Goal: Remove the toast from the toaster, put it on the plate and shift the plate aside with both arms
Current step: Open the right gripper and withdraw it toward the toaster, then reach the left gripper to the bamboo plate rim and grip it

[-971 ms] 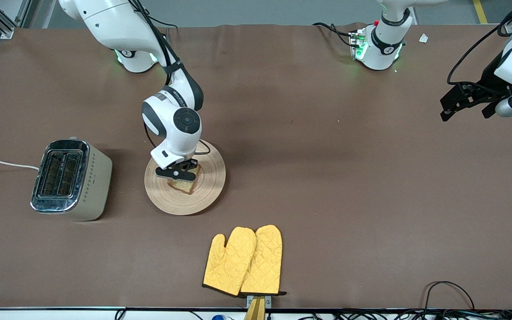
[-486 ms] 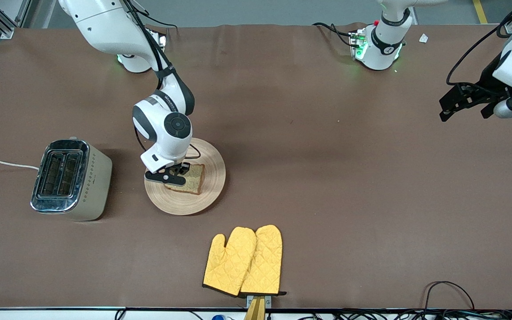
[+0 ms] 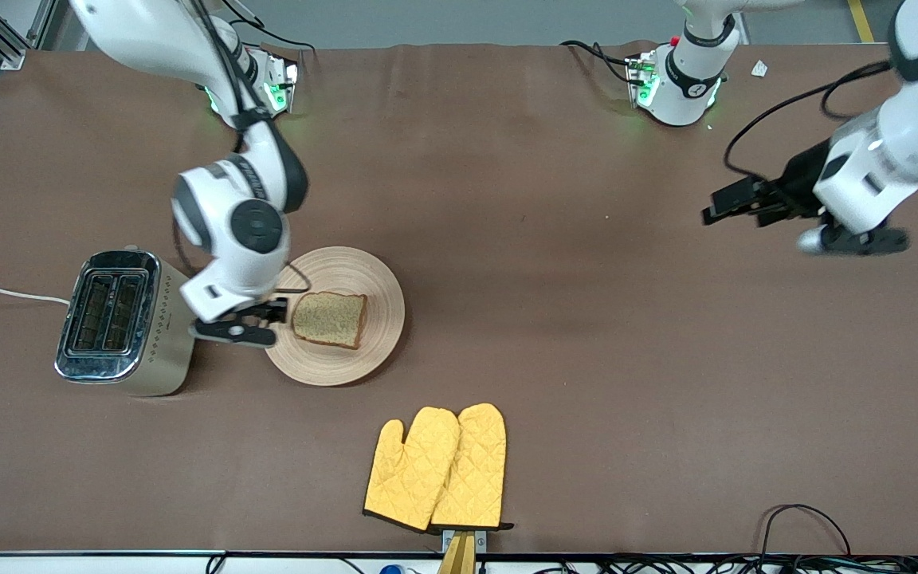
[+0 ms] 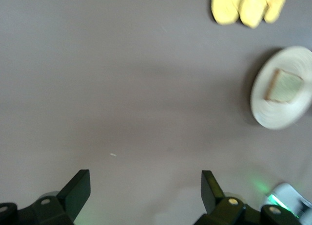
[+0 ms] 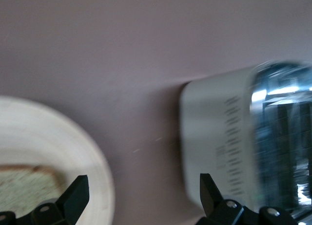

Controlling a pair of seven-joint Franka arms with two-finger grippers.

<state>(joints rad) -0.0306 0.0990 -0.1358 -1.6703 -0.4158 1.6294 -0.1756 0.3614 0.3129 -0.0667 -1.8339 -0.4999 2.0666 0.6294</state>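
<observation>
The toast (image 3: pixel 330 319) lies flat on the round wooden plate (image 3: pixel 347 269). My right gripper (image 3: pixel 245 320) is open and empty, well above the table between the plate's edge and the toaster (image 3: pixel 126 321). In the right wrist view its open gripper (image 5: pixel 141 193) frames bare table, with the plate (image 5: pixel 53 137) and a corner of the toast (image 5: pixel 24 186) on one side and the toaster (image 5: pixel 234 147) on the other. My left gripper (image 3: pixel 726 206) is open and empty, up over the table's left-arm end. The left wrist view shows its open gripper (image 4: pixel 145 191), with the plate (image 4: pixel 273 115) and toast (image 4: pixel 285 86) far off.
Two yellow oven mitts (image 3: pixel 437 469) lie side by side near the table's front edge, nearer to the front camera than the plate; they also show in the left wrist view (image 4: pixel 248 6). A white cord (image 3: pixel 5 293) runs from the toaster off the table's right-arm end.
My right gripper has let go of the toast and moved off the plate toward the toaster. The toast now lies flat. My left arm has swung in toward the table's middle.
</observation>
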